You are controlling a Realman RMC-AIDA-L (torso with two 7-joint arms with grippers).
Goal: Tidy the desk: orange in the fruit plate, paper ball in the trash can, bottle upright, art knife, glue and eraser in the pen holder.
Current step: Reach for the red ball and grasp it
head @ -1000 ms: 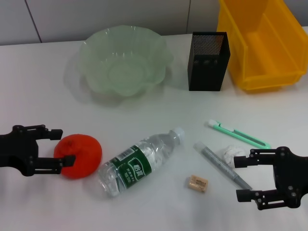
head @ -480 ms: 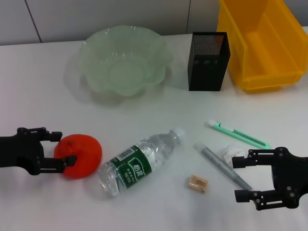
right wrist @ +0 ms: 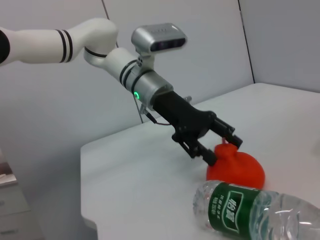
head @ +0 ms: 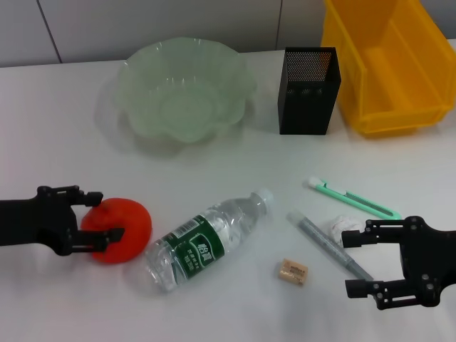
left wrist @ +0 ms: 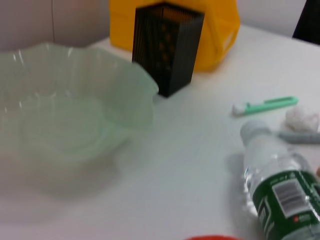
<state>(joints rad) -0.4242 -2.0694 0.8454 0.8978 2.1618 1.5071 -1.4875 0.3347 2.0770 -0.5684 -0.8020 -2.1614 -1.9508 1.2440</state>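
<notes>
The orange (head: 130, 226) lies at the desk's (head: 57, 128) front left. My left gripper (head: 104, 215) is open, one finger on each side of the orange's left part; the right wrist view shows this gripper (right wrist: 225, 150) at the orange (right wrist: 239, 171) too. The bottle (head: 206, 241) lies on its side mid-front. Right of it are the glue (head: 324, 242), paper ball (head: 342, 226), eraser (head: 293, 271) and art knife (head: 353, 199). My right gripper (head: 348, 262) hovers open beside the glue's near end. At the back stand the fruit plate (head: 235, 75), pen holder (head: 308, 92) and trash can (head: 402, 117).
The left wrist view shows the fruit plate (left wrist: 135, 90), pen holder (left wrist: 167, 47), trash can (left wrist: 220, 30), art knife (left wrist: 265, 105) and bottle (left wrist: 280, 190) ahead of that arm. A grey wall runs behind the desk.
My left gripper has come down and to the right, so its fingers now reach farther around the orange. The right gripper has stayed in place. The objects have not moved.
</notes>
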